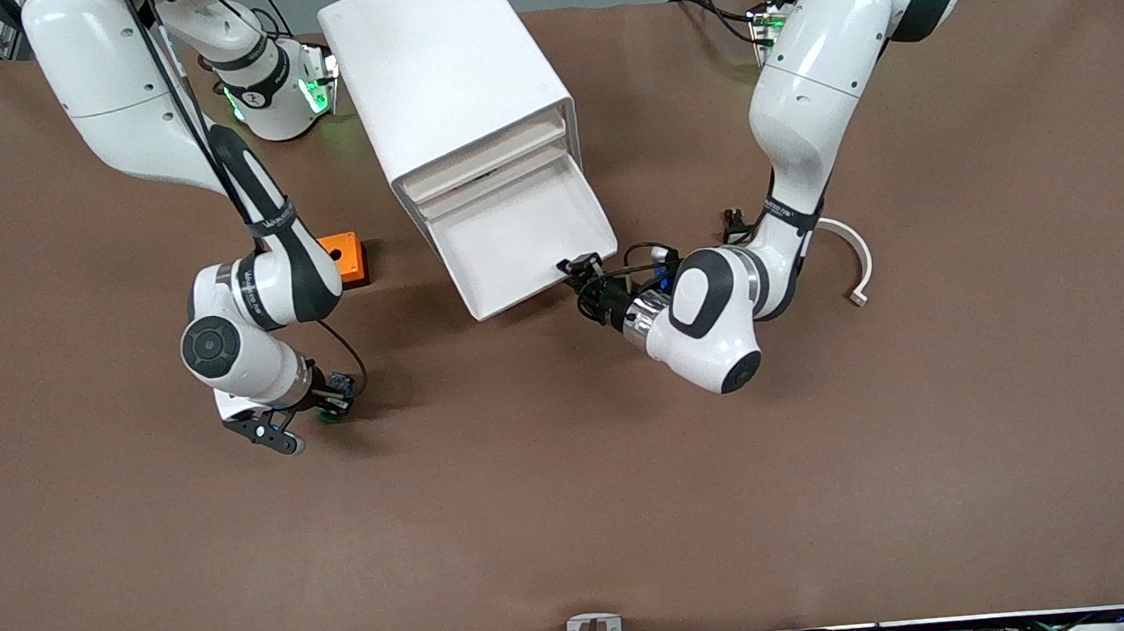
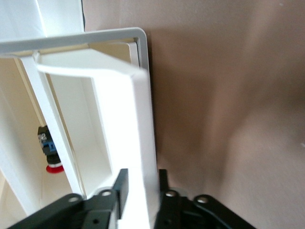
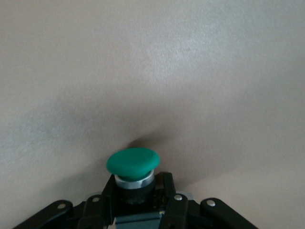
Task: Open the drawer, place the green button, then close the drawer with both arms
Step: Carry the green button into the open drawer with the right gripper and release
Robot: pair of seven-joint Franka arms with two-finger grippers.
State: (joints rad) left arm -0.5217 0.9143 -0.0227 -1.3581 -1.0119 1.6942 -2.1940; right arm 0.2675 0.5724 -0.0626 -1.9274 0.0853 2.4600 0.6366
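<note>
The white cabinet (image 1: 442,64) stands at the middle of the table near the arms' bases. Its lowest drawer (image 1: 515,234) is pulled out and shows a bare floor. My left gripper (image 1: 574,267) is opening around the drawer's front lip at the corner toward the left arm's end. In the left wrist view the fingers (image 2: 121,183) stand apart with the white lip (image 2: 138,119) of the drawer between them. My right gripper (image 1: 329,410) is shut on the green-capped button (image 1: 333,414), low over the bare table toward the right arm's end. In the right wrist view the button (image 3: 133,163) sits between the fingers (image 3: 167,188).
An orange box (image 1: 344,258) lies on the table beside the right forearm, between it and the cabinet. A white curved piece (image 1: 859,267) lies toward the left arm's end. A red-capped, blue-bodied part (image 2: 50,152) shows inside the cabinet in the left wrist view.
</note>
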